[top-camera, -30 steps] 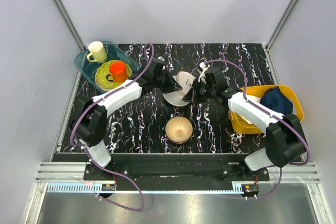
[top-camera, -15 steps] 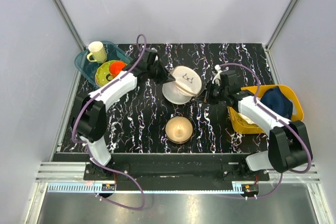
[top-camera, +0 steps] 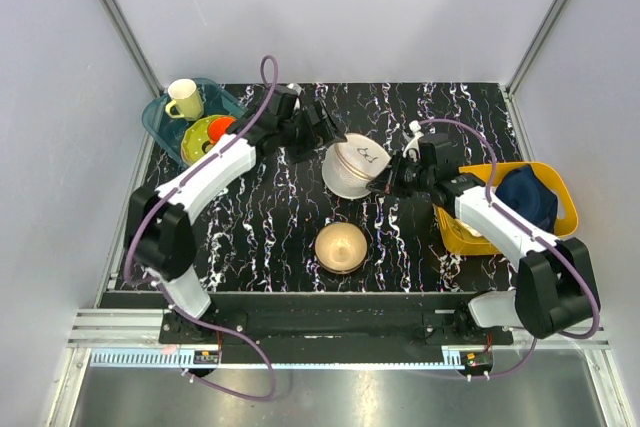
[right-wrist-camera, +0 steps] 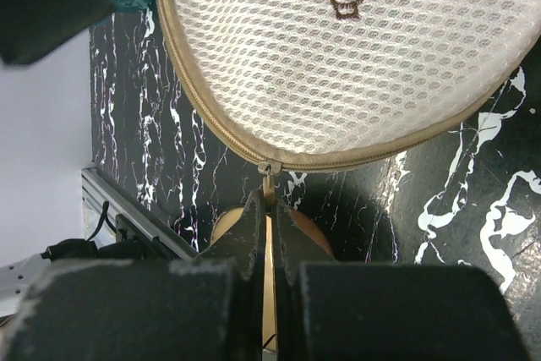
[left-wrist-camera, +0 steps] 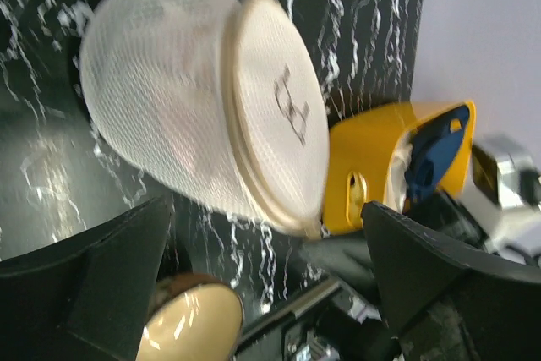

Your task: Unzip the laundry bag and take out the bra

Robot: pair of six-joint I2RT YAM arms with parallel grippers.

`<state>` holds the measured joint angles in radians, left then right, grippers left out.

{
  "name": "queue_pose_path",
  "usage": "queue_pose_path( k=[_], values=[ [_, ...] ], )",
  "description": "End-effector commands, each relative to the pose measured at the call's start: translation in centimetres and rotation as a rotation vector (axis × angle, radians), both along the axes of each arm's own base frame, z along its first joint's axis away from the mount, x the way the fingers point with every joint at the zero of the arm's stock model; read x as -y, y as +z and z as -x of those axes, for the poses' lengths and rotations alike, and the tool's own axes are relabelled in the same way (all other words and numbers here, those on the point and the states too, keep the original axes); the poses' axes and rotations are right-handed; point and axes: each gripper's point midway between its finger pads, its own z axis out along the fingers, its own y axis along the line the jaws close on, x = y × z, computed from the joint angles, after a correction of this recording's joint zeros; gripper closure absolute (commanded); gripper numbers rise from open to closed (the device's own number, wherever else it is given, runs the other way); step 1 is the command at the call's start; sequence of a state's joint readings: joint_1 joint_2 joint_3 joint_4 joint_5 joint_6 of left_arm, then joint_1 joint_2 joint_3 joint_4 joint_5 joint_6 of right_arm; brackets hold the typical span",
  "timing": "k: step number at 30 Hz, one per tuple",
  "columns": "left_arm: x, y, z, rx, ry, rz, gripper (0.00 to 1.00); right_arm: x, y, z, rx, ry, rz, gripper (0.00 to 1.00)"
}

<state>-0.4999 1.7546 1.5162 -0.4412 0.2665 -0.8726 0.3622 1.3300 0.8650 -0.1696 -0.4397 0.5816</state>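
Visibly zipped, the cream mesh laundry bag point(top-camera: 357, 167) lies tilted; right gripper point(right-wrist-camera: 269, 209) pinches its six-o'clock zip pull point(right-wrist-camera: 270, 177), left gripper point(top-camera: 327, 135) gapes.

The mesh bag point(right-wrist-camera: 355, 48) fills the upper frame, its lid drawing at the top edge. Below its tan rim, the right gripper point(right-wrist-camera: 269, 202) pinches the zip pull point(right-wrist-camera: 270, 177). A bowl point(right-wrist-camera: 297, 227) shows behind the fingers point(right-wrist-camera: 250, 234) on the table point(right-wrist-camera: 439, 209).

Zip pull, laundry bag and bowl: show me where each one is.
zip pull point(right-wrist-camera: 270, 178), right wrist view, tab below the slider
laundry bag point(left-wrist-camera: 156, 99), left wrist view, mesh side wall
bowl point(top-camera: 341, 246), top external view, its middle
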Motion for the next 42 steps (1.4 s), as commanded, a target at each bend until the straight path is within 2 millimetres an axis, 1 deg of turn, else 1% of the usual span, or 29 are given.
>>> queue_pose_path(
  k=[1,5,6,8,11,12,13,14,15,18,19,20,21,23,24,27,29,31,32,33,34,35,36,37,38,39,40,41,42],
  values=[
    [1.3,2.5,4.2,0.021,-0.014,0.065,0.01,-1.4,0.9,-1.0,0.018,0.020,-0.050,1.00],
    [3.9,2.1,5.7,-0.028,-0.035,0.121,0.01,-1.7,0.7,-1.2,0.020,0.024,-0.059,1.00],
    [4.6,2.4,5.8,-0.021,-0.043,0.142,0.01,-1.7,0.7,-1.2,0.020,0.023,-0.061,1.00],
    [5.6,1.2,5.9,-0.049,-0.050,0.128,0.01,-1.8,0.7,-1.2,0.021,0.026,-0.062,1.00],
    [6.7,-0.6,5.7,-0.078,-0.067,0.105,0.06,-1.8,0.6,-1.1,0.018,0.026,-0.066,1.00],
    [7.2,0.0,5.2,-0.060,-0.081,0.106,0.12,-1.8,0.6,-1.1,0.016,0.024,-0.067,1.00],
    [7.5,-1.0,4.9,-0.078,-0.091,0.079,0.17,-1.7,0.8,-1.1,0.021,0.025,-0.067,1.00],
    [7.0,-1.9,5.0,-0.096,-0.098,0.026,0.23,-1.8,0.7,-1.1,0.017,0.028,-0.064,1.00],
    [7.3,-1.0,4.3,-0.071,-0.101,0.022,0.37,-1.7,0.8,-1.2,0.021,0.029,-0.060,1.00],
    [6.6,-1.7,4.0,-0.073,-0.077,-0.014,0.65,-1.6,1.0,-1.1,0.031,0.027,-0.054,1.00],
    [6.1,-2.1,3.8,-0.077,-0.064,-0.021,0.89,-1.5,0.9,-1.1,0.032,0.025,-0.051,1.00],
    [5.9,-1.9,3.6,-0.074,-0.061,-0.020,0.99,-1.4,0.9,-1.1,0.032,0.022,-0.047,1.00],
    [5.7,-1.8,3.6,-0.075,-0.059,-0.018,1.00,-1.1,0.8,-1.2,0.041,0.015,-0.030,1.00],
    [4.8,-1.3,3.1,-0.048,-0.060,-0.024,1.00,-0.2,0.2,-1.1,0.036,-0.011,0.007,1.00],
    [4.4,-0.4,3.1,-0.022,-0.065,-0.019,1.00,0.3,-0.1,-1.2,0.050,-0.017,0.040,1.00],
    [2.0,1.4,1.9,0.034,-0.044,-0.036,1.00,2.7,-1.0,-0.8,0.068,-0.060,0.130,1.00],
    [0.9,2.1,1.3,0.052,-0.039,-0.038,1.00,3.4,-1.3,-0.4,0.072,-0.071,0.158,1.00],
    [0.0,2.0,0.0,0.049,-0.025,-0.034,1.00,3.4,-1.3,-0.1,0.064,-0.070,0.151,1.00],
    [0.1,2.6,-0.4,0.057,-0.036,-0.023,1.00,3.1,-0.6,0.2,0.060,-0.066,0.125,1.00],
    [0.0,1.5,-1.4,0.037,-0.030,-0.035,1.00,2.6,0.2,0.3,0.070,-0.061,0.106,1.00],
    [0.3,1.3,-1.8,0.031,-0.037,-0.035,1.00,2.1,1.3,0.4,0.099,-0.055,0.085,1.00],
    [0.9,2.4,-2.9,0.058,-0.041,-0.022,1.00,1.7,1.9,0.6,0.105,-0.052,0.072,1.00],
    [1.3,2.4,-3.5,0.057,-0.046,-0.019,1.00,0.9,2.7,0.7,0.124,-0.034,0.061,1.00],
    [1.7,0.0,-4.1,0.001,-0.052,-0.045,1.00,0.6,3.0,0.8,0.123,-0.027,0.051,1.00],
    [2.3,1.9,-5.0,0.036,-0.058,-0.026,1.00,0.5,3.2,0.8,0.125,-0.022,0.043,1.00],
    [2.7,1.7,-5.1,0.028,-0.069,-0.024,1.00,0.4,3.2,0.7,0.123,-0.019,0.043,1.00],
    [3.0,1.3,-5.1,0.018,-0.083,-0.026,0.93,0.3,3.1,0.6,0.119,-0.020,0.040,1.00],
    [3.2,1.6,-4.9,0.024,-0.093,-0.028,0.79,0.3,3.0,0.5,0.120,-0.022,0.042,1.00],
    [3.2,1.6,-4.5,0.027,-0.099,-0.037,0.42,0.3,2.8,0.5,0.114,-0.026,0.042,1.00]
  ],
)
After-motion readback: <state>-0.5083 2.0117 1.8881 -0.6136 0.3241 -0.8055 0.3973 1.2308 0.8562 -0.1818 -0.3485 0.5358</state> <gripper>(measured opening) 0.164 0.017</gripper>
